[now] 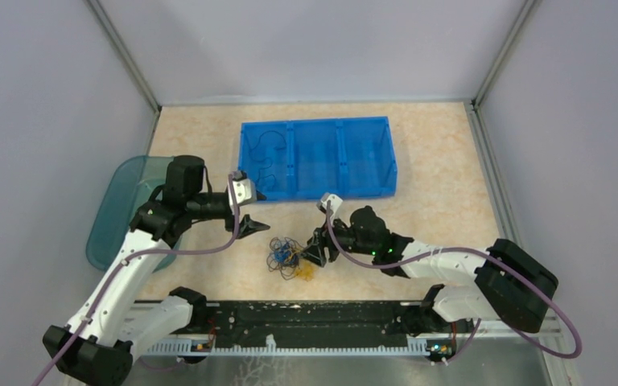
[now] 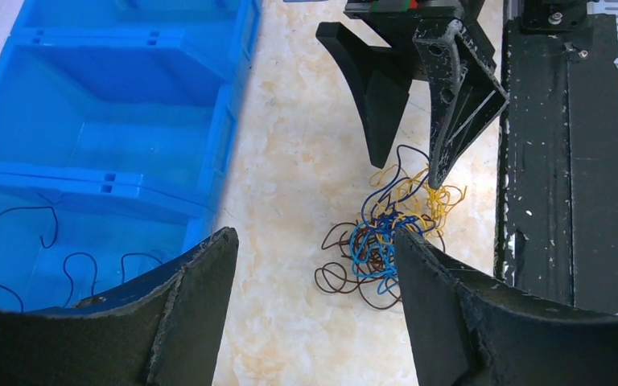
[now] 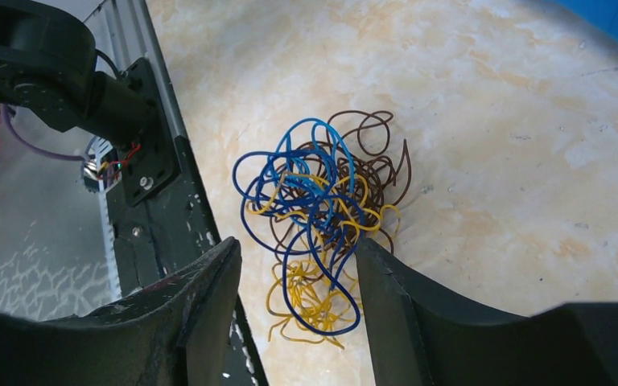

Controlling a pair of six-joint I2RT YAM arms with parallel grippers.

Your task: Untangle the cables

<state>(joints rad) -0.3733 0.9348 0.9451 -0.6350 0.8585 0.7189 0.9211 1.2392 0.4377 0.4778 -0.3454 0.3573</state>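
The cables lie in a fist-sized tangle of blue, yellow and dark brown wires on the table, in front of the blue bin. My right gripper is open and low at the tangle's right side. In the right wrist view its gripper straddles the yellow and blue loops at the near end of the tangle. My left gripper is open and empty, up and to the left of the tangle. In the left wrist view the tangle appears beyond the gripper's right finger.
The blue bin has three compartments; thin dark wires lie in the left one. A teal translucent tray sits at the table's left edge. A black rail runs along the near edge, close to the tangle.
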